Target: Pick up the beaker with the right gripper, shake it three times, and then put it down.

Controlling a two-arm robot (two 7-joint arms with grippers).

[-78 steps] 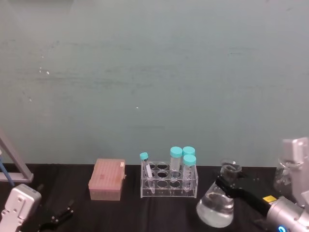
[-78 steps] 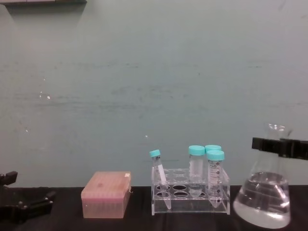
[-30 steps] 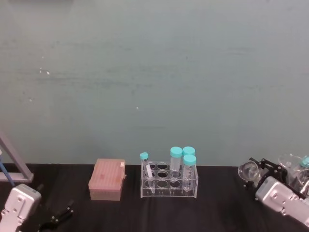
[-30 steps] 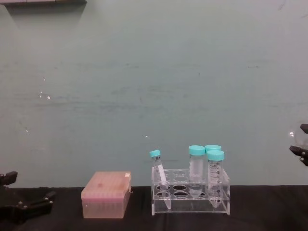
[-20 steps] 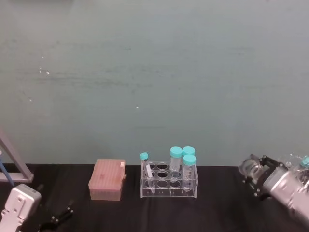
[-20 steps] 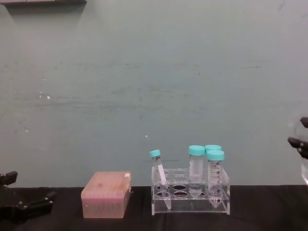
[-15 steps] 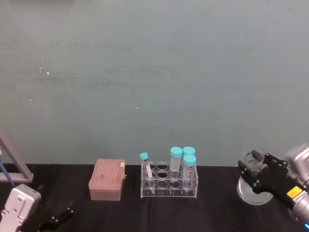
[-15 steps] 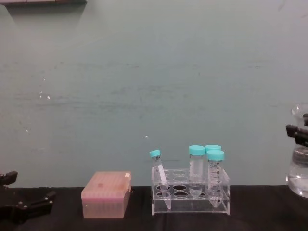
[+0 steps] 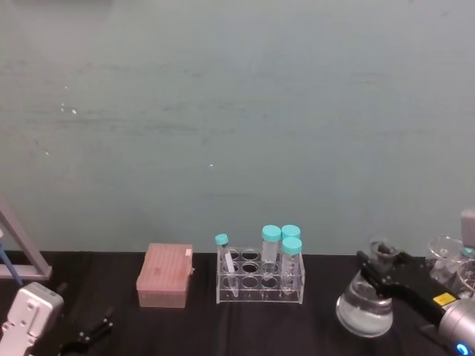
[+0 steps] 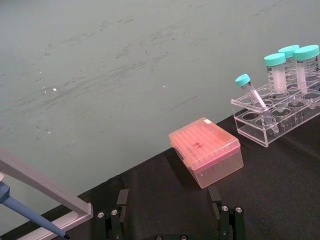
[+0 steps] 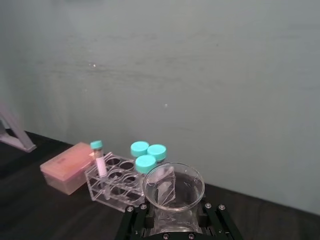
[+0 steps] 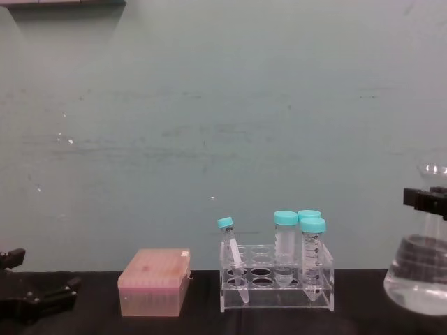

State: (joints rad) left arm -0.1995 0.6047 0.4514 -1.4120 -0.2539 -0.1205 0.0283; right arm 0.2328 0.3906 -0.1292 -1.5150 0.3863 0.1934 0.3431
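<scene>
Right gripper tight on the beaker neck, flask upright again, nearer the tube rack than before.

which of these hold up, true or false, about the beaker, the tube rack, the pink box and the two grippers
1. The right gripper is shut on the neck of the beaker. True.
2. The beaker is empty. False: clear liquid fills its wide base.
3. The tube rack holds four teal-capped tubes, one of them small and tilted. True.
4. The pink box stands between the rack and the beaker. False: it stands on the rack's other side, toward the robot's left.
5. The left gripper holds a tube. False: it is open and holds nothing, low at the robot's left.
</scene>
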